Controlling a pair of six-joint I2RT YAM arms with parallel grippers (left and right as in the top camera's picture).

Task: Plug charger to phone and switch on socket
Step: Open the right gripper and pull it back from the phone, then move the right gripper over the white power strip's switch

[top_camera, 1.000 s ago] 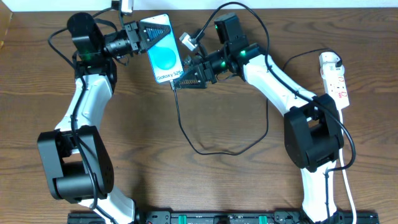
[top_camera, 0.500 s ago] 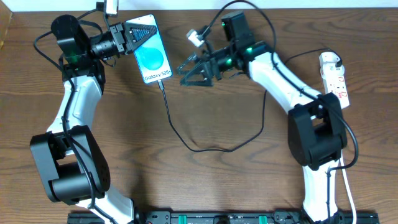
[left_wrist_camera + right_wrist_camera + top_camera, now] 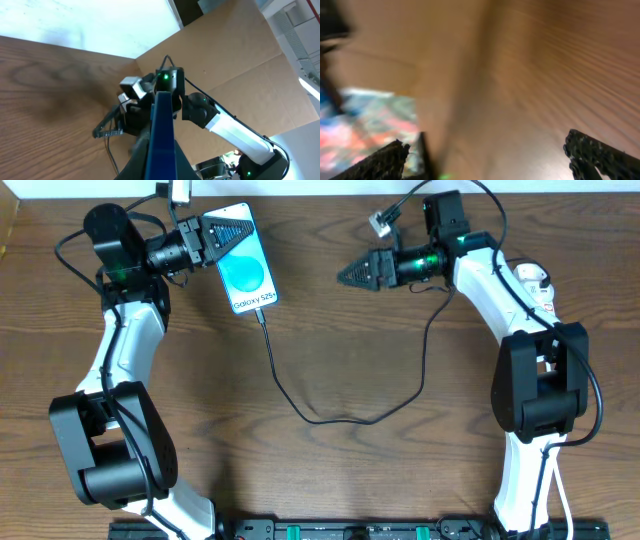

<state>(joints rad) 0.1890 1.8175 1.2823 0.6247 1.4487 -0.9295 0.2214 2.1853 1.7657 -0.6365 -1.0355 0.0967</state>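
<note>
**Left gripper.** The left gripper [image 3: 228, 235] is clamped on the upper end of the phone [image 3: 250, 275]. One finger lies across the top of the blue screen. In the left wrist view the phone [image 3: 163, 132] appears edge-on, pinched between the fingers. The pictures do not show whether the phone's underside touches the table [image 3: 380, 330].

**Phone.** The screen faces up and is lit, showing a darker blue circle and dark lettering. The lower end is angled slightly to the right.

**Charger.** The small black plug tip [image 3: 261, 311] sits against the middle of the phone's lower edge and appears inserted. From there the charger [image 3: 330, 422] runs down and away from the phone as a thin black cable. It sweeps through a wide loop on the table, then climbs again to the right of the phone, under the right arm.

**Right gripper.** The right gripper [image 3: 352, 275] hangs to the right of the phone, well apart from it, with its tips pointing toward the phone. The right wrist view is blurred, but the two fingers [image 3: 380, 162] stand at opposite edges of the picture — spread wide, with only bare wood between them. It holds nothing.

**Socket.** The socket [image 3: 540, 285] lies far to the right of the phone, at the table's edge. It is largely hidden behind the right arm, so the position of its switches cannot be read.
</note>
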